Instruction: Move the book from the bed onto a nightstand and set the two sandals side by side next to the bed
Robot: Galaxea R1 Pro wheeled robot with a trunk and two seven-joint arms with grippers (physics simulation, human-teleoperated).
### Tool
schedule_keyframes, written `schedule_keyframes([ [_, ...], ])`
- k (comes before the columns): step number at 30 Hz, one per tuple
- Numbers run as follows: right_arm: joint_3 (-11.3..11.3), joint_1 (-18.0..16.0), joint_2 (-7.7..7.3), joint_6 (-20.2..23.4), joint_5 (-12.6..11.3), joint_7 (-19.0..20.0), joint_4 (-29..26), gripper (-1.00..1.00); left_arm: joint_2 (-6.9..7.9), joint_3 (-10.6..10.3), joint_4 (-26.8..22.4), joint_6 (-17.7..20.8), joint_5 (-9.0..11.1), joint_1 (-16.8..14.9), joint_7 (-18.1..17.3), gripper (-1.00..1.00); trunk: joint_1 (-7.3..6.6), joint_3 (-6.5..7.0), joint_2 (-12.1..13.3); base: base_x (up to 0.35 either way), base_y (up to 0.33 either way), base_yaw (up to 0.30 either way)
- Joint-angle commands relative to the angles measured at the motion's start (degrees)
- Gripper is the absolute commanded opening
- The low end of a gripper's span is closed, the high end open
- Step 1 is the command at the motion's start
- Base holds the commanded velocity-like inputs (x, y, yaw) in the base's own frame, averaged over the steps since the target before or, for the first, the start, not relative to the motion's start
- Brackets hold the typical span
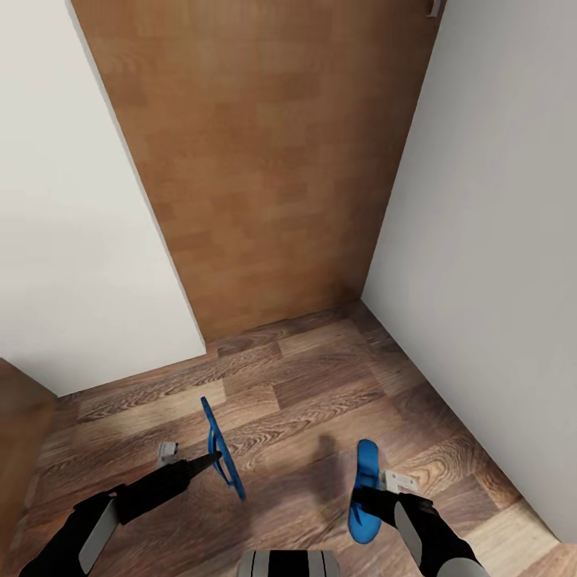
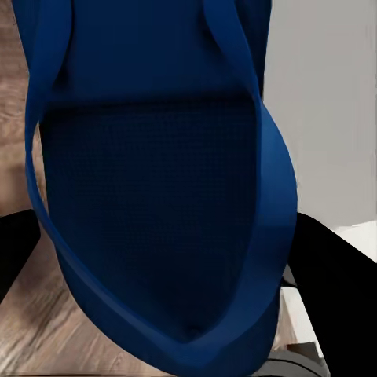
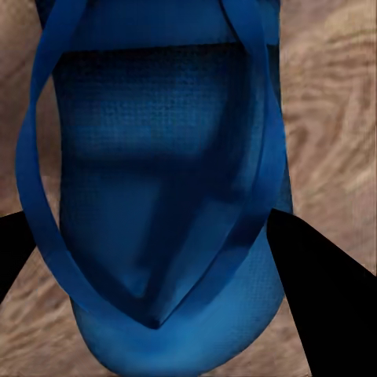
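Both blue sandals are in my grippers. My left gripper [image 1: 213,462] is shut on one sandal [image 1: 219,447], which hangs turned on its edge above the wood floor. In the left wrist view that sandal [image 2: 157,196] sits strap side up between my black fingers [image 2: 334,283]. My right gripper [image 1: 365,498] is shut on the other sandal [image 1: 366,481], held flat with its strap up. The right wrist view has this sandal [image 3: 157,196] between dark fingers [image 3: 322,290]. The book, the bed and the nightstand are out of view.
I face a room corner: a brown wooden door [image 1: 264,160] straight ahead, white walls at the left [image 1: 72,240] and right [image 1: 497,264]. A brown wooden panel [image 1: 16,433] stands at the left edge. Wood-plank floor [image 1: 304,385] lies open between me and the door.
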Motion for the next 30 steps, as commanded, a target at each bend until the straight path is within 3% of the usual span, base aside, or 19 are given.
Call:
schedule_keyframes([
  [1, -0.5, 0.0, -0.05, 0.3, 0.3, 3.2, -0.1, -1.00, -0.03, 0.0, 0.0, 0.6, 0.2, 0.0, 0.9, -1.00, -0.03, 0.19, 0.0, 0.000, 0.000, 0.000],
  [5, -0.7, 0.0, -0.46, 0.3, 0.3, 14.9, 0.1, -1.00, -0.68, -0.1, 0.3, 0.4, 0.0, 0.0, 5.0, -1.00, -0.14, 1.07, 0.1, 0.000, 0.000, 0.000],
  [7, -0.8, 0.0, -1.95, 0.3, 0.3, 22.0, 0.2, -1.00, -1.49, -0.1, 1.1, 0.2, -1.1, 0.1, 8.7, -1.00, -0.19, 1.52, 0.1, 0.000, 0.000, 0.000],
  [10, -0.7, 0.1, -5.91, 0.3, 0.3, 31.9, 0.5, -1.00, -2.70, -0.5, 4.8, -2.1, -5.4, 0.2, 13.6, -1.00, -0.27, 2.18, 0.1, 0.000, 0.000, 0.000],
  [11, -0.7, 0.1, -6.62, 0.3, 0.3, 33.4, 0.7, -1.00, -3.02, -0.6, 5.7, -2.9, -6.3, 0.2, 14.1, -1.00, -0.29, 2.40, 0.1, 0.000, 0.000, 0.000],
  [14, -0.7, 0.2, -10.50, 0.3, 0.3, 41.3, 3.1, -1.00, -4.47, -0.8, 11.1, -8.8, -11.5, 0.2, 17.5, -1.00, -0.37, 3.07, 0.2, 0.000, 0.000, 0.000],
  [17, -0.7, 0.3, -12.64, 0.2, 0.3, 44.9, 6.4, -1.00, -5.10, -0.9, 14.1, -12.6, -13.7, 0.2, 23.1, -1.00, -0.45, 3.73, 0.2, 0.000, 0.000, 0.000],
  [20, -0.7, 0.3, -14.47, -0.4, 0.5, 48.0, 12.4, -1.00, -6.38, -0.9, 15.6, -14.5, -14.6, 0.2, 32.4, -1.00, -0.52, 4.40, 0.3, 0.000, 0.000, 0.000],
  [23, -0.7, 0.3, -15.91, -5.4, 0.5, 51.5, 16.6, -1.00, -7.11, -0.9, 15.9, -15.0, -14.8, 0.2, 38.1, -1.00, -0.60, 5.06, 0.3, 0.000, 0.000, 0.000],
  [26, -0.7, 0.3, -16.57, -9.5, 0.4, 54.1, 18.6, -1.00, -7.32, -0.9, 16.0, -15.1, -14.8, 0.2, 40.6, -1.00, -0.68, 5.72, 0.3, 0.000, 0.000, 0.000],
  [30, -0.7, 0.4, -16.75, -11.1, 0.4, 55.0, 20.3, -1.00, -7.38, -0.8, 16.4, -15.5, -14.7, 0.2, 43.0, -1.00, -0.78, 6.61, 0.4, 0.000, 0.000, 0.000],
])
